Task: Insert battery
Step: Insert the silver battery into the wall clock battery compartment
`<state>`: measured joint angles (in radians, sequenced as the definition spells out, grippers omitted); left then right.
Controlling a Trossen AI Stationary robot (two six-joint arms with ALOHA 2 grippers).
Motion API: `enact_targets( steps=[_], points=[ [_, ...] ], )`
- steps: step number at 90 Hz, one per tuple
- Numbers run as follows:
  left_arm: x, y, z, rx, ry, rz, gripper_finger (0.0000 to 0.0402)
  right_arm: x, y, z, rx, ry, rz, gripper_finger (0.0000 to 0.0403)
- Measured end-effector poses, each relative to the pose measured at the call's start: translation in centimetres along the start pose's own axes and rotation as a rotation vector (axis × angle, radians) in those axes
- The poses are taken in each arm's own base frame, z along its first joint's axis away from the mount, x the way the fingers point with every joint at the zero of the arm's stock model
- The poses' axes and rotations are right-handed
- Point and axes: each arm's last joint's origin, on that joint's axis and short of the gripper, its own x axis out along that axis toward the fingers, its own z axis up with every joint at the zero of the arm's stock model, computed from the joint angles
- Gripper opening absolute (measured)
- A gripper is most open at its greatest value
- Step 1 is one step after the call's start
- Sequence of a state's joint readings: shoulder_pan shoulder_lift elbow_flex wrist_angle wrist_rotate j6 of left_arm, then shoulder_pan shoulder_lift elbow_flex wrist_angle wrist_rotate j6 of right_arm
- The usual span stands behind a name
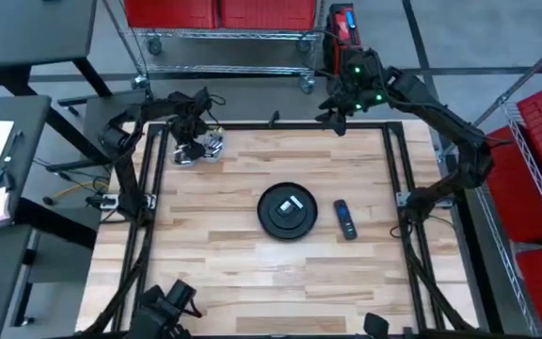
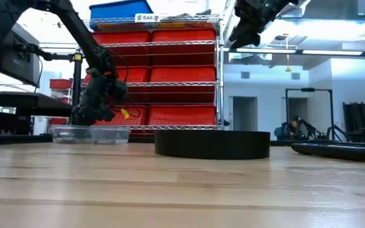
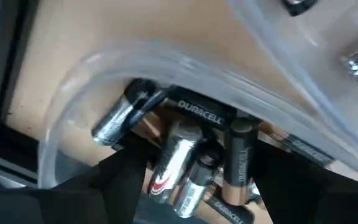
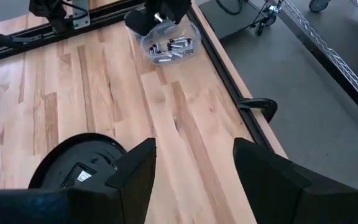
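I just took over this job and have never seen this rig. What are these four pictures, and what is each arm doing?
Two dark robot arms work at a wooden table. One picture looks straight down, one looks level across the tabletop, and two come from cameras on the wrists. On the table lie a clear tub of batteries, a round black device and a remote. The left gripper is down in the tub among the batteries; whether it grips one is unclear. The right gripper hangs open and empty above the table's far edge.
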<state>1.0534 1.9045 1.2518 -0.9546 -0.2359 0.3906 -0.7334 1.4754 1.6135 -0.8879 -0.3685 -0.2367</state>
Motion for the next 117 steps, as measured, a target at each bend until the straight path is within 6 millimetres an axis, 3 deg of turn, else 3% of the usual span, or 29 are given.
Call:
enact_targets(
  steps=[30, 54, 83, 100, 117],
  points=[
    [-0.5, -0.1, 0.1, -0.01, 0.007, -0.002, 0.0172, 0.0, 0.0, 0.0, 0.0, -0.001, -0.003, 0.0205],
    [-1.7, 0.5, 0.8, -0.024, -0.039, 0.016, 0.0169, 0.0, 0.0, 0.0, 0.0, -0.001, -0.004, 0.0205],
    [-1.9, 0.5, 0.9, -0.025, -0.052, -0.008, 0.0169, 0.0, 0.0, 0.0, 0.001, 0.001, -0.003, 0.0205],
    [-1.9, 0.4, 0.9, -0.182, -0.061, -0.052, 0.0169, 0.0, 0.0, 0.0, 0.003, 0.004, -0.002, 0.0205],
    [-2.2, 0.3, 0.7, -0.201, -0.058, -0.059, 0.0169, 0.0, 0.0, -0.1, 0.006, 0.012, 0.0, 0.0205]
  ],
)
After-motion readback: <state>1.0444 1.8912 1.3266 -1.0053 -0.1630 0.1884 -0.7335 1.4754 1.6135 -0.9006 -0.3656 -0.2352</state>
